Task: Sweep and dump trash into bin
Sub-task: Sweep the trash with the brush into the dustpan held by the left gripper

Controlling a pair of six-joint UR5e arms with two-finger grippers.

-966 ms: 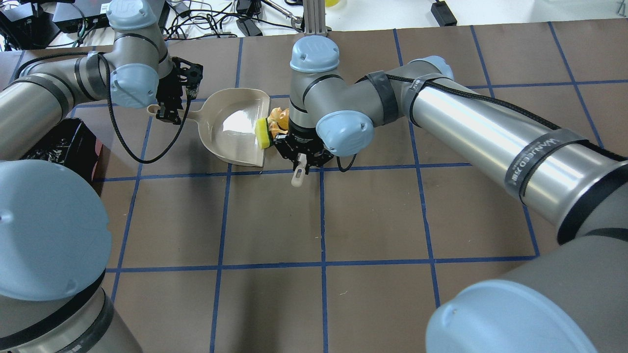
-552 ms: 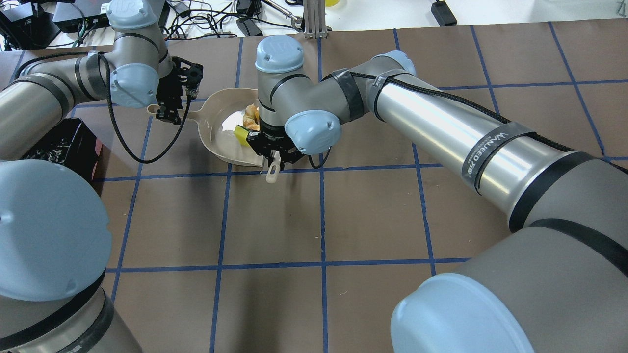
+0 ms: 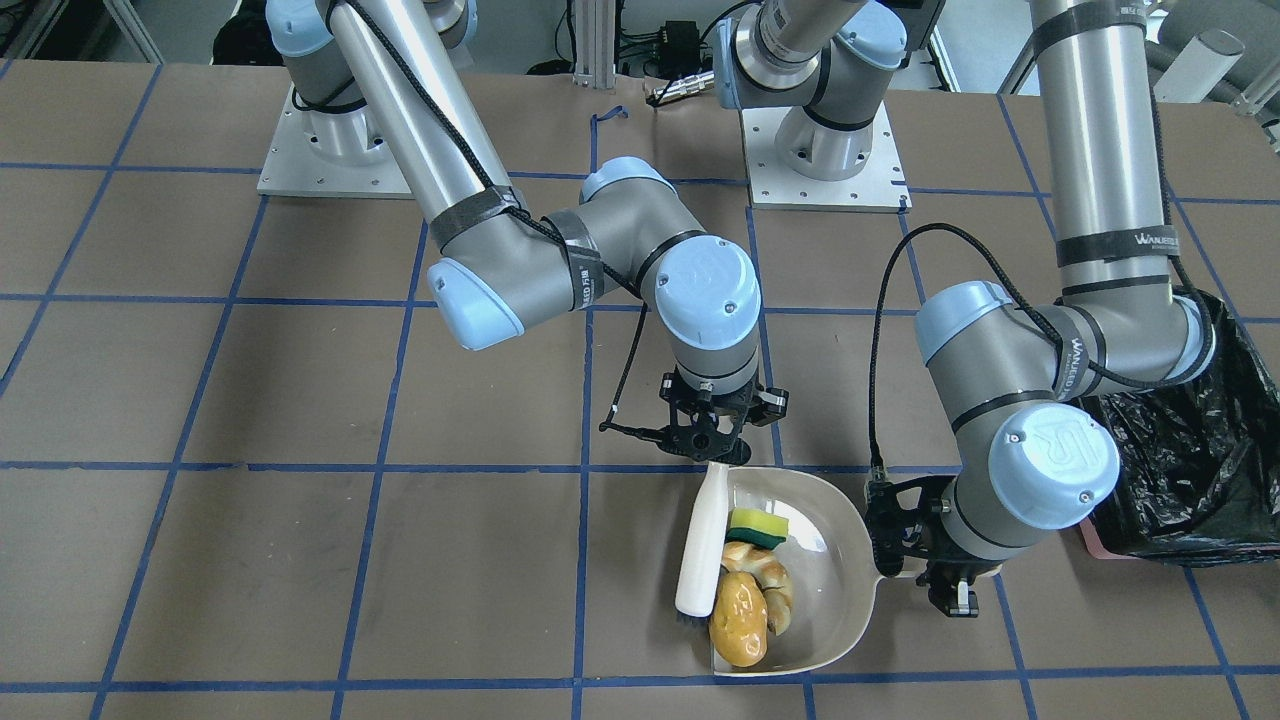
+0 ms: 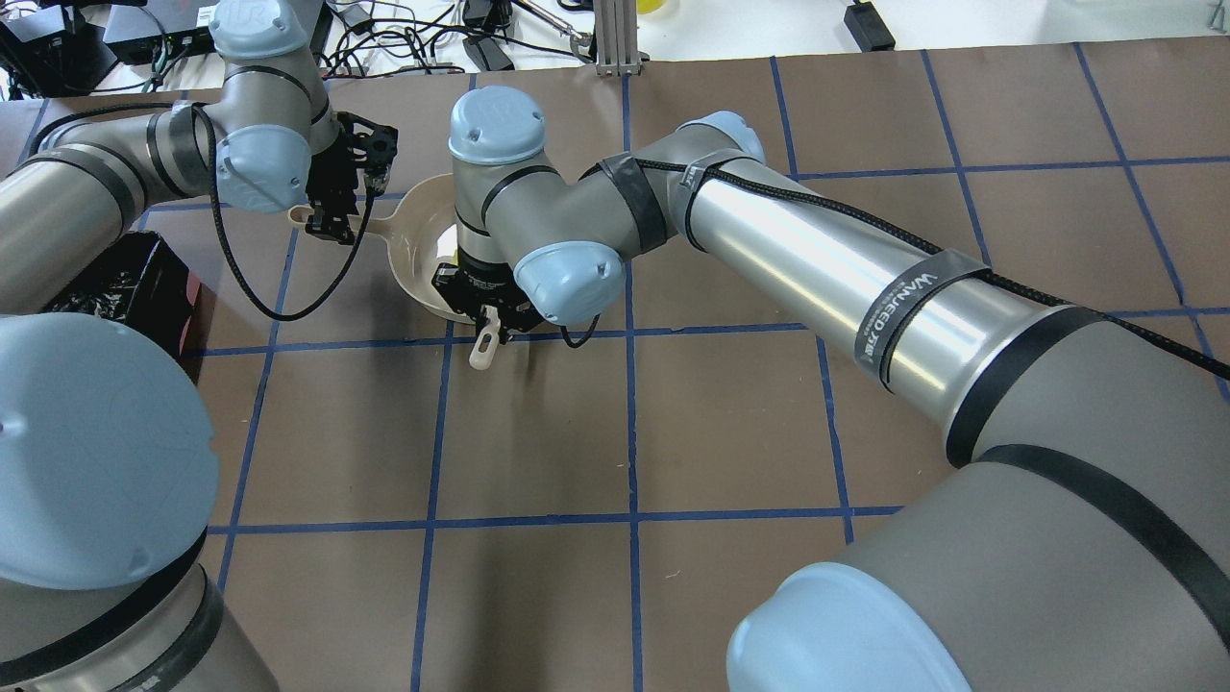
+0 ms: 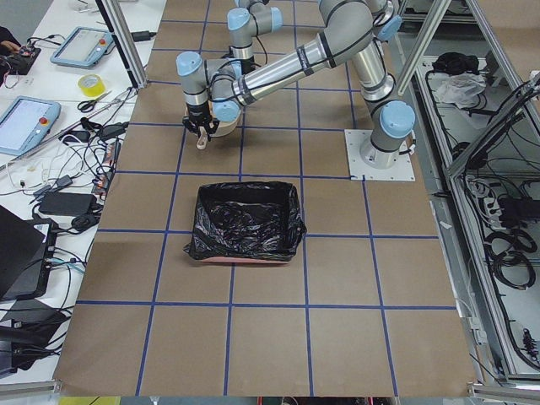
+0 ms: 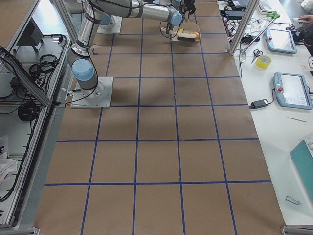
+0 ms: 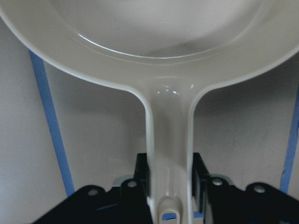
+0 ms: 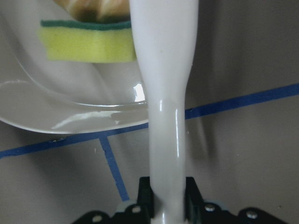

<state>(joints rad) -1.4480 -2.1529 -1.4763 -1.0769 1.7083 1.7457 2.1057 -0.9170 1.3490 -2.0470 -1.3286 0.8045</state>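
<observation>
The beige dustpan lies on the table and holds the trash: a golden-brown bread roll, a pale-brown twisted bread roll and a yellow-green sponge. My right gripper is shut on a white brush handle at the pan's open side, with the bristles against the trash. In the right wrist view the handle runs beside the sponge. My left gripper is shut on the dustpan handle. The black-bagged bin stands beside my left arm.
The bin sits on the brown paper table with blue tape grid lines. My right arm stretches across the middle of the table and covers most of the dustpan in the overhead view. Cables lie beyond the far edge.
My right gripper has swept the brush to the left, pushing the sponge and two bread rolls from the pan's mouth into the pan. My left arm and the dustpan have stayed still.
</observation>
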